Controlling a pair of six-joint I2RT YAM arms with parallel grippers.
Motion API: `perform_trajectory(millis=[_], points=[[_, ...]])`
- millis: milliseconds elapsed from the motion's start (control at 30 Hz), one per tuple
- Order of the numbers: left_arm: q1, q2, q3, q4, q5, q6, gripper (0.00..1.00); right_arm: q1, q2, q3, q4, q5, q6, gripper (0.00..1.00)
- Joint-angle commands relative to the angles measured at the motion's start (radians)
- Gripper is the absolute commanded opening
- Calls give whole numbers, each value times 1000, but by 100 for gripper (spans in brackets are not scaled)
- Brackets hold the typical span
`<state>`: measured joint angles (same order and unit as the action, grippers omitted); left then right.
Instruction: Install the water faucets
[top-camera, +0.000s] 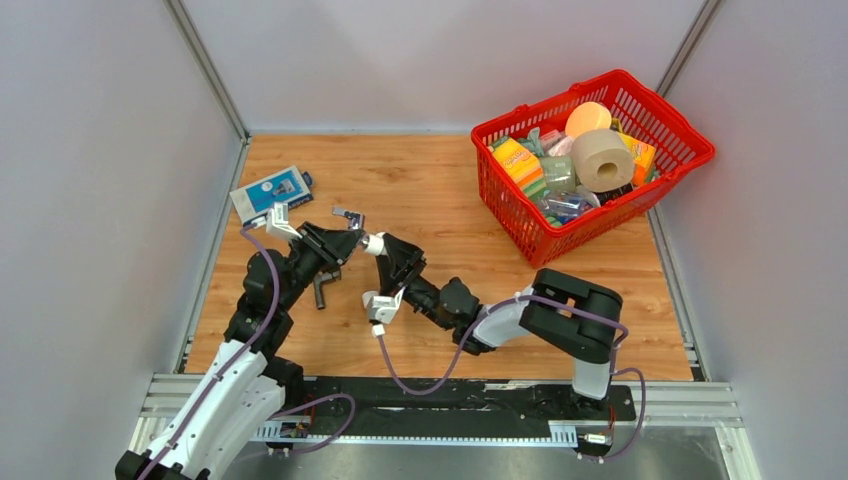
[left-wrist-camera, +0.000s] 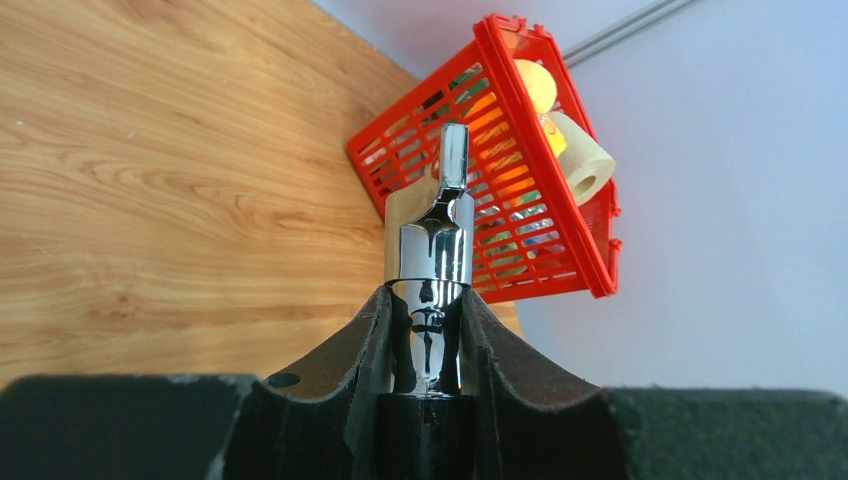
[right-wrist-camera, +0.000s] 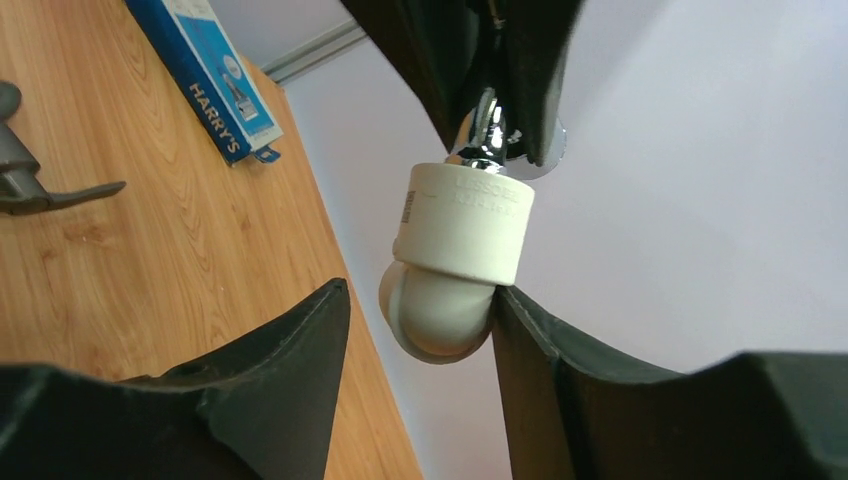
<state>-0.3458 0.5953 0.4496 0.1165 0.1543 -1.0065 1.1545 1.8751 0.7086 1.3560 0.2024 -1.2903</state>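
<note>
Top external view: toward the tabletop's (top-camera: 470, 220) left edge, the dark grey L-shaped faucet (top-camera: 322, 290) is seen lying flat. Just beyond, the chrome faucet (left-wrist-camera: 430, 240) is pinched in the left hand (left-wrist-camera: 425, 305) above the tabletop, its end set in a white elbow fitting (right-wrist-camera: 460, 240). The right hand (right-wrist-camera: 418, 295) is spread around that elbow, one finger (right-wrist-camera: 540, 340) touching. A square grip is advised before turning, so threads are not crossed. Mirror-bright chrome and a small flat handle (left-wrist-camera: 454, 155) are shown.

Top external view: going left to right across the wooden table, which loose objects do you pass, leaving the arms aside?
blue box → dark grey faucet → red basket
</note>
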Motion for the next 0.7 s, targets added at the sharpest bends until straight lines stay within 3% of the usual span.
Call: perform_trajectory(millis=[0,167,267,333,433,600,667], points=[[-13,-20,46,133,106,-20,0,-4,-125,-26,149,-92,219,54],[-15,-14,47,167,160,26,0,-36,-258,-32,-24,-185,469,36],[-13,-19,49,199,191,77,0,-73,-330,-21,-139,-312,626,10],[-15,-15,58,224,220,127,0,-105,-375,-20,-193,-401,750,0],[-15,0,83,278,312,268,0,-176,-447,-6,-257,-578,972,0],[-15,8,86,370,453,488,0,-314,-484,107,-386,-1007,1391,0],[-13,12,92,389,505,569,0,-344,-479,130,-385,-1076,1537,0]])
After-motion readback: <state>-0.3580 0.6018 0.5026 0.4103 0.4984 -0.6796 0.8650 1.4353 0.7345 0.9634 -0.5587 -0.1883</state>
